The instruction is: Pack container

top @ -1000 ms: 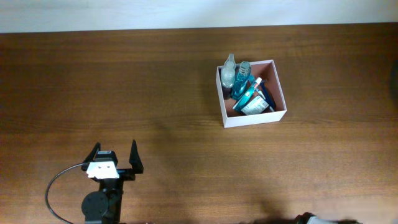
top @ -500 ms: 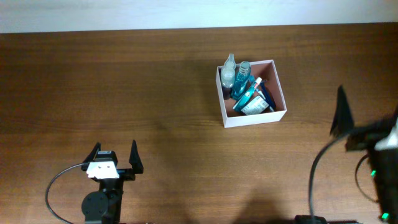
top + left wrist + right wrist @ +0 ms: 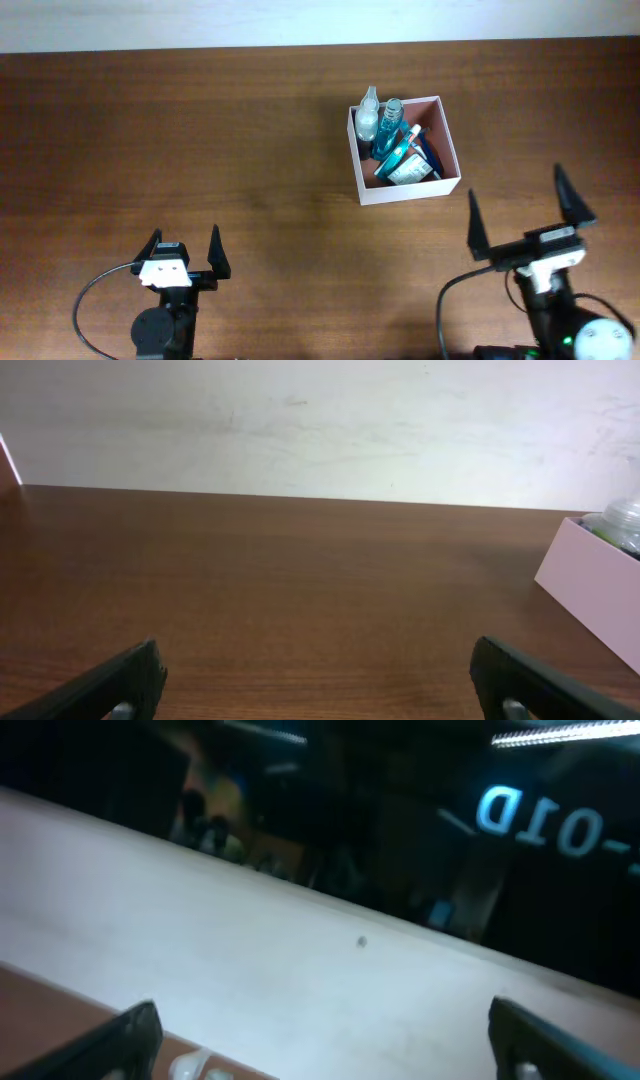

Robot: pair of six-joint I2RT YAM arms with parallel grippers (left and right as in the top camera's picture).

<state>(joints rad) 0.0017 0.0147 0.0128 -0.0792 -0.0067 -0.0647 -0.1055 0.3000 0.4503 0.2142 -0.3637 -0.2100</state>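
The container (image 3: pixel 359 167) is a square white-walled box with a reddish-brown inside, standing right of the table's middle. It holds several toiletries: clear and blue bottles (image 3: pixel 380 122) and blue-white packets (image 3: pixel 407 165). Its wall shows at the right edge of the left wrist view (image 3: pixel 598 588). My left gripper (image 3: pixel 184 250) is open and empty near the front left. My right gripper (image 3: pixel 523 213) is open and empty, tilted upward, in front of the container and to its right. A bottle top (image 3: pixel 190 1067) shows low in the right wrist view.
The brown wooden table (image 3: pixel 200 150) ends at a white wall along the back (image 3: pixel 300 20). A cable (image 3: pixel 95 295) loops beside the left arm. The right wrist view looks over the white wall into a dark room (image 3: pixel 400 820).
The right arm has come into view from the right edge and moved left and down to the front right of the table, its open fingers now pointing back. The left arm has not moved.
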